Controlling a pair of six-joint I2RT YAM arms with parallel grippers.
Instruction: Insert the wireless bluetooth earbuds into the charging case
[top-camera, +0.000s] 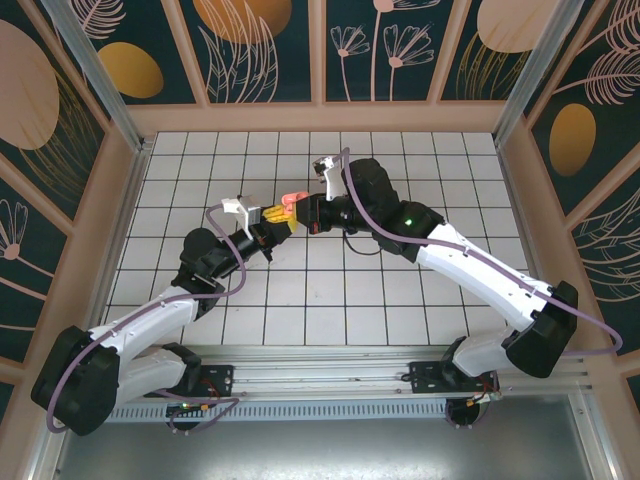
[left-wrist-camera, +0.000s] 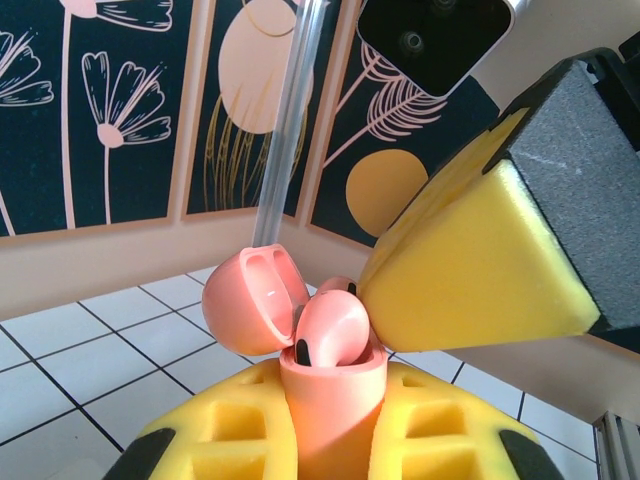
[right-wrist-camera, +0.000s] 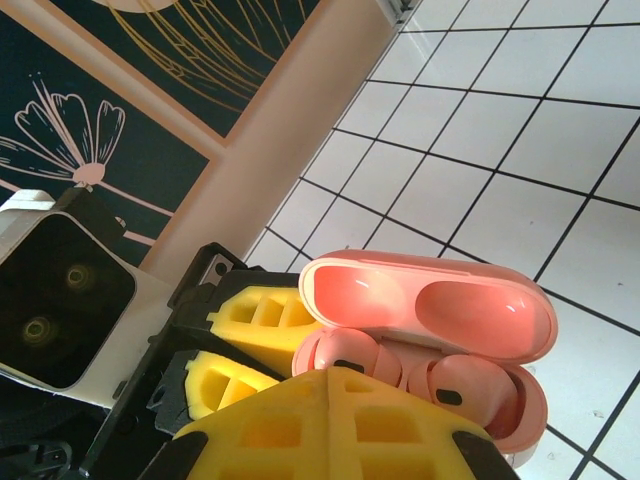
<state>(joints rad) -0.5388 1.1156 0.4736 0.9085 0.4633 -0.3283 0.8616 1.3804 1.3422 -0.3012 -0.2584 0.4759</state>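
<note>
Left hand (top-camera: 278, 222) is clamped on the pink charging case (left-wrist-camera: 330, 410). The case stands upright just past its fingertips with the lid (left-wrist-camera: 250, 290) flipped open. Two pink earbuds (right-wrist-camera: 345, 355) sit inside. Right hand (top-camera: 303, 213) is pinched shut, coming in from the opposite side, tips right up against one earbud. Both arms reach high over the bench (top-camera: 400, 300).
</note>
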